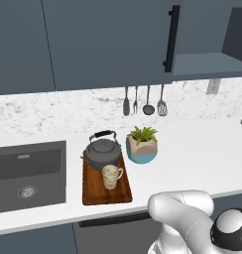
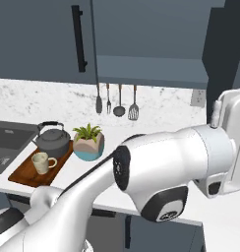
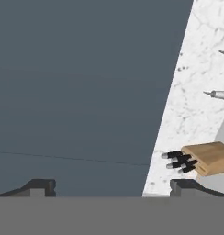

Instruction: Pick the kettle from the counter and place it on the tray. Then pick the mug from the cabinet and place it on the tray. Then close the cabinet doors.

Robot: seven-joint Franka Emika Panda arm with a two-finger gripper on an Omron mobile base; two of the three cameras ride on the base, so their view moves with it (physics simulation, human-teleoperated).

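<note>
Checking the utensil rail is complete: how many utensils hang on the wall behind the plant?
4, in a row above the plant: a dark spatula, a fork, a ladle and a slotted turner. None looks hidden.

I'm seeing flat, even rendered light with no glare; the kettle (image 1: 103, 151) is casting only faint shadow at 6 o'clock, and edges are looking slightly soft.

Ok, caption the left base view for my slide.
Kettle and mug sit on the tray beside a potted plant; one cabinet door shut.
</note>
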